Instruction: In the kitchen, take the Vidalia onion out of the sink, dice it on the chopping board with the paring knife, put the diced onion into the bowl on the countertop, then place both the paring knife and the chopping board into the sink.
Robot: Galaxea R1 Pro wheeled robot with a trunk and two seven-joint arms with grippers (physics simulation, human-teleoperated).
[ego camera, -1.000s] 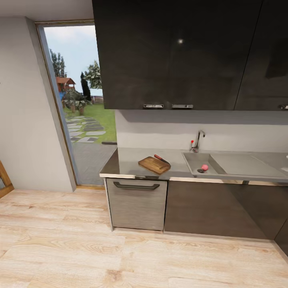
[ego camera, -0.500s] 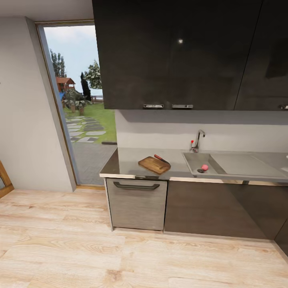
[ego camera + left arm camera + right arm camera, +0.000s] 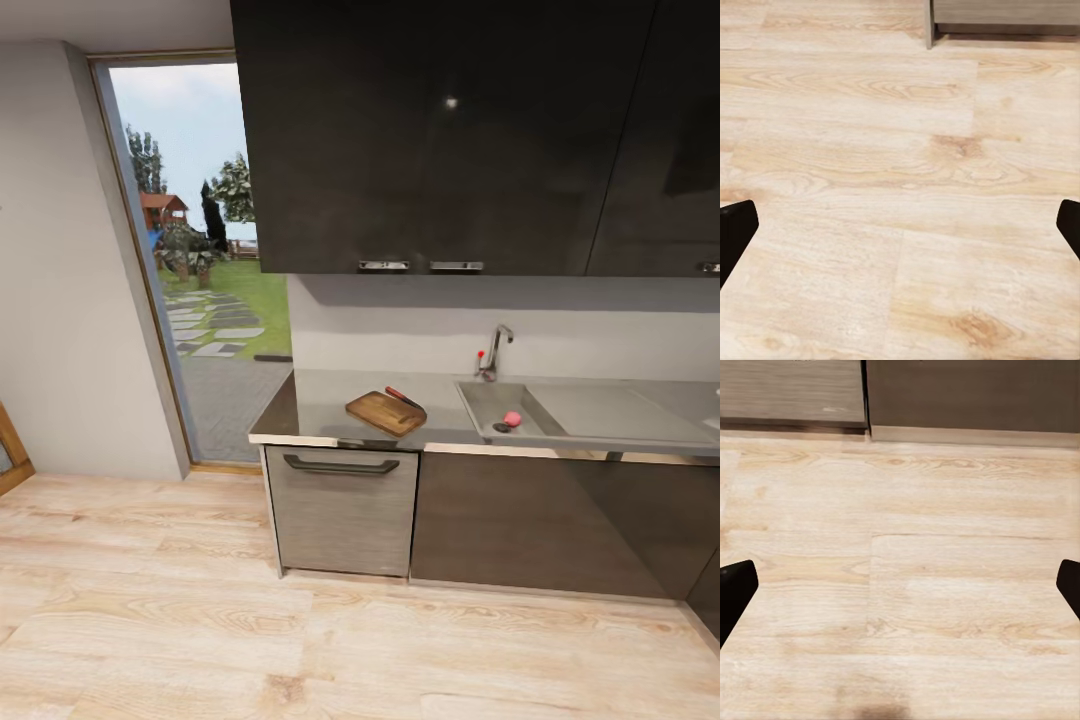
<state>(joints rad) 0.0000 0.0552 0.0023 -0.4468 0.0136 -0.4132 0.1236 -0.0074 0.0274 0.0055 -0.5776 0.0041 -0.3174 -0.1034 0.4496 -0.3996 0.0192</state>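
Pink-red onion (image 3: 512,418) in sink (image 3: 590,412) by drain: small, round, prob. slippery; grip across middle. Left gripper (image 3: 900,225), right gripper (image 3: 900,585) wide apart, empty.

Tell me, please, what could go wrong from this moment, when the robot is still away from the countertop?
1. The Vidalia onion is small and round and lies beside the drain in the sink; it may roll away when the fingers close.
2. The paring knife rests on the chopping board's far edge; a push on the board could make it slide off.
3. The board sits near the countertop front edge, so a bump during the approach could knock it to the floor.
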